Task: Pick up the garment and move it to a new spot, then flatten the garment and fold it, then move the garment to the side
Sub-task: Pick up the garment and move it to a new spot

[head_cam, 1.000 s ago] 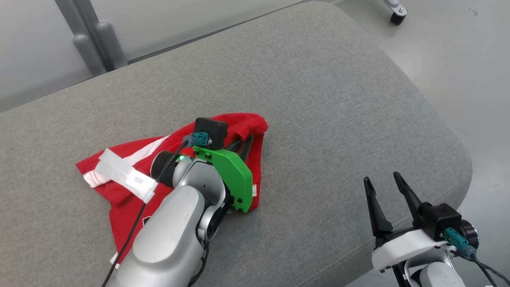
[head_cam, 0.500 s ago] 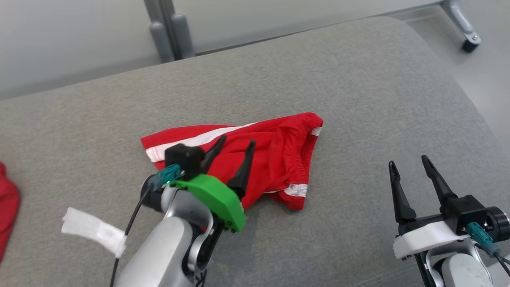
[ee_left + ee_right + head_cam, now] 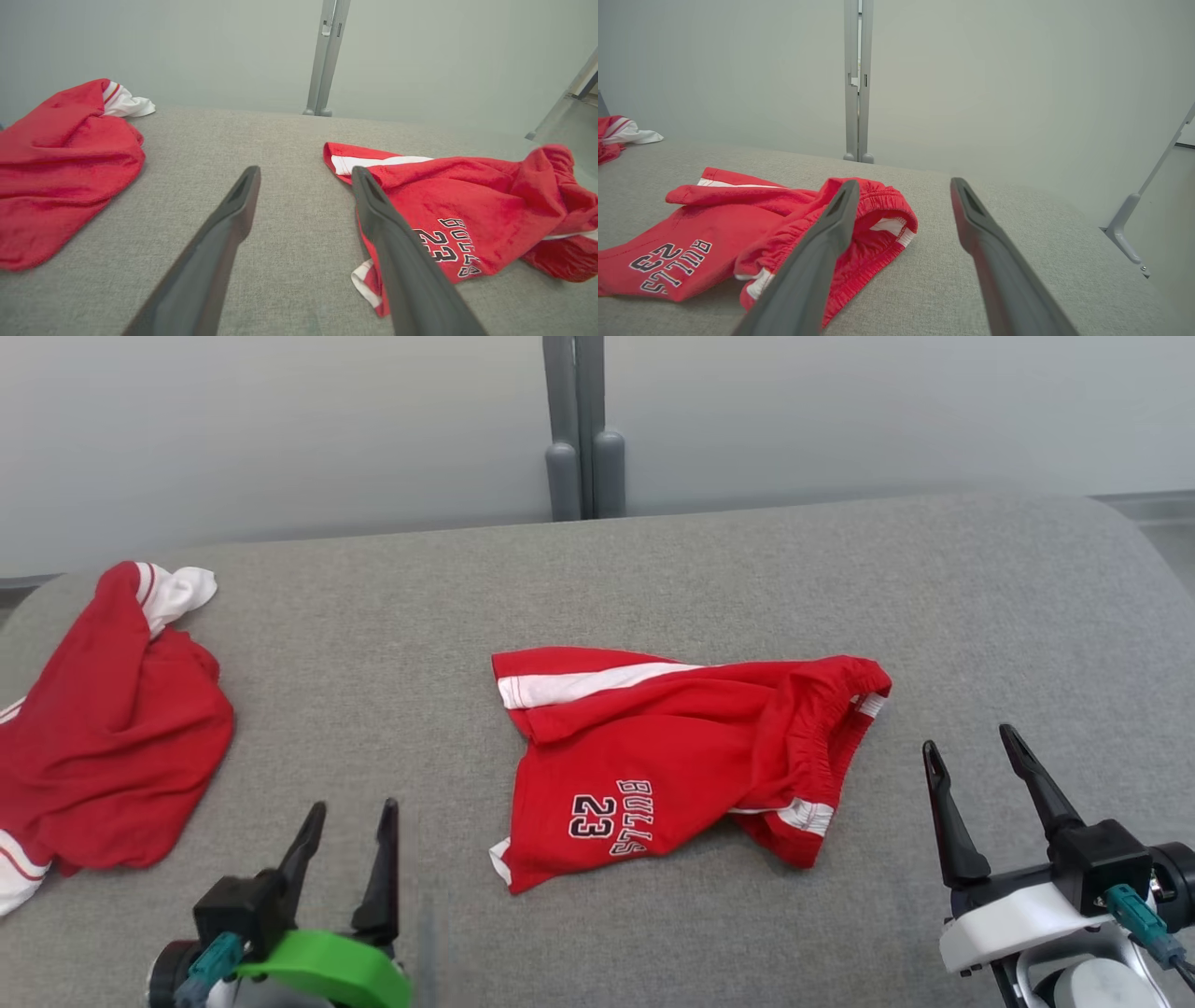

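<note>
The garment [image 3: 672,756] is a pair of red shorts with white stripes and "BULLS 23" print, lying crumpled in the middle of the grey cushioned surface [image 3: 747,579]. My left gripper [image 3: 353,807] is open and empty, to the left of the shorts and a little nearer to me. In the left wrist view the shorts [image 3: 467,205] lie to the right of that gripper [image 3: 304,175]. My right gripper [image 3: 969,739] is open and empty, just right of the elastic waistband. In the right wrist view the shorts [image 3: 738,224] lie left of that gripper [image 3: 903,184], and the left finger covers part of the waistband.
A second red and white garment [image 3: 103,728] lies bunched at the surface's far left end. A grey post [image 3: 583,457] stands behind the surface against the pale wall. The surface's rounded right end [image 3: 1148,551] drops to the floor.
My left gripper has opened, let go of the shorts and drawn back off them. The head camera has swung, bringing the second garment into view. The right gripper has stayed open.
</note>
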`<state>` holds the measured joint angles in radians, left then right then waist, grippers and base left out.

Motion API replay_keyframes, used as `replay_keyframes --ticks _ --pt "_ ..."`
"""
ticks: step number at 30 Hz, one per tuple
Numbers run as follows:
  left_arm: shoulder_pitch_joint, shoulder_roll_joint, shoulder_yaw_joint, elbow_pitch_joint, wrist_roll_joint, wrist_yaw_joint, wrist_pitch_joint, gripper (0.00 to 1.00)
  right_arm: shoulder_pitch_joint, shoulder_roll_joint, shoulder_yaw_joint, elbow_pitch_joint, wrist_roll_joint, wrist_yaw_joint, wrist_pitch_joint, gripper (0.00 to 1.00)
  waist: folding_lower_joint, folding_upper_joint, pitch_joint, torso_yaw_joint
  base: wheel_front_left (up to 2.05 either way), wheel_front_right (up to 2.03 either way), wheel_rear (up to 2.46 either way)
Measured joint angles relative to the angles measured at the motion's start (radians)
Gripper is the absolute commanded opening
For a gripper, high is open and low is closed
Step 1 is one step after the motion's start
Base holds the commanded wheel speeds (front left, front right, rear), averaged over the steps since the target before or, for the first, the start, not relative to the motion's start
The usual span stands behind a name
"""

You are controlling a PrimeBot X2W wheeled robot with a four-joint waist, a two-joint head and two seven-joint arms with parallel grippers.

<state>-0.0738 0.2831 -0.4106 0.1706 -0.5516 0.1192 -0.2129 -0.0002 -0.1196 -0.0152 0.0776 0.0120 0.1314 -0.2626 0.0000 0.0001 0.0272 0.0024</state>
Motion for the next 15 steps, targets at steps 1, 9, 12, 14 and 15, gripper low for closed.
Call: replay_keyframes --ticks 1,9,12,14,15 --pt "0.016 0.004 0.015 0.013 0.001 0.004 -0.016 1.00 0.004 0.001 0.000 0.002 -0.001 0.000 0.000 1.00 0.0000 0.0000 -0.008 0.007 0.00 0.00 0.00" --pt "0.142 0.017 0.171 0.020 0.080 -0.051 -0.049 1.00 0.064 0.014 -0.021 0.057 -0.014 0.000 0.000 1.00 0.0000 0.0000 -0.050 0.034 0.00 0.00 0.00" --pt "0.175 -0.001 0.220 0.011 0.109 -0.081 -0.049 1.00 0.079 0.018 -0.033 0.066 -0.014 0.000 0.000 1.00 0.0000 0.0000 -0.049 0.033 0.00 0.00 0.00" --pt "0.198 -0.026 0.257 0.004 0.136 -0.109 -0.049 1.00 0.089 0.027 -0.049 0.070 -0.015 0.000 0.000 1.00 0.0000 0.0000 -0.047 0.031 0.00 0.00 0.00" --pt "0.204 -0.038 0.274 0.002 0.149 -0.123 -0.049 1.00 0.094 0.030 -0.056 0.070 -0.015 0.000 0.000 1.00 -0.0001 0.0000 -0.046 0.030 0.00 0.00 0.00"
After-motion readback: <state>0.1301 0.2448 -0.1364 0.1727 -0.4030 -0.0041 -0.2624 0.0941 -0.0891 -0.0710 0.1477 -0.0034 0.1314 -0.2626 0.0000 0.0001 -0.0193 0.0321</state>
